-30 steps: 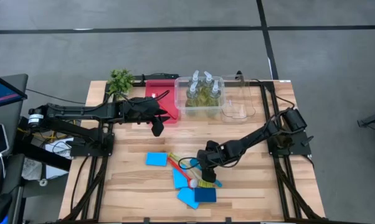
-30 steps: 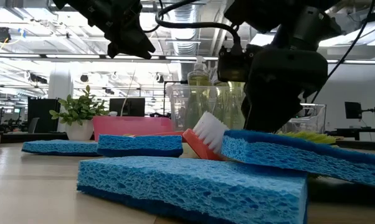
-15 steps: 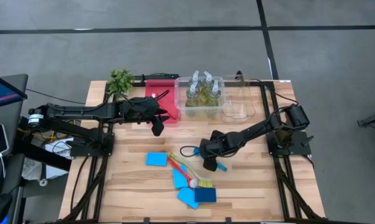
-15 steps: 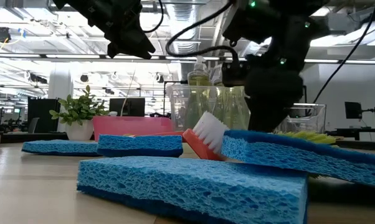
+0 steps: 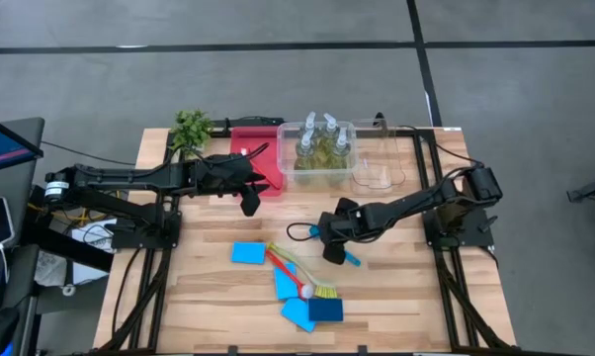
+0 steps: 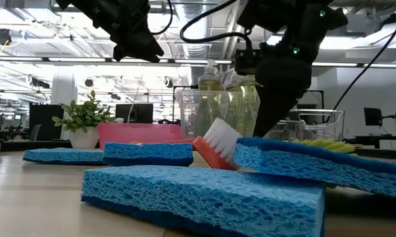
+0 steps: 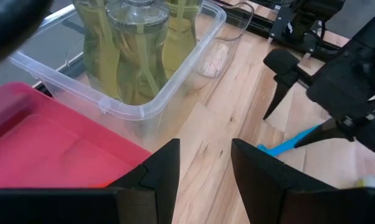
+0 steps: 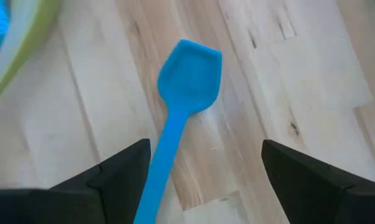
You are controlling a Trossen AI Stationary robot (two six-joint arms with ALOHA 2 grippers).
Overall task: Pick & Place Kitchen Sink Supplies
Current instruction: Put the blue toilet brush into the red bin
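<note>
Right tool (image 5: 339, 255) hovers wide open and empty over blue spatula (image 8: 178, 112) on tabletop (image 5: 396, 297), sponges (image 5: 299, 297) at its seven o'clock. Left tool (image 5: 253, 198) waits part-open, empty, beside red tray (image 5: 248, 143).

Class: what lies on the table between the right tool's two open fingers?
The blue spatula handle lies between the right tool fingers, on bare wood; the right wrist view shows it.

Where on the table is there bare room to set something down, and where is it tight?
Bare wood: the near-left corner, left of the light blue sponge; and the near-right part, right of the blue spatula. Crowded: the near-centre pile of sponges and the red brush, and the far edge with plant, red tray and bottle bin.
</note>
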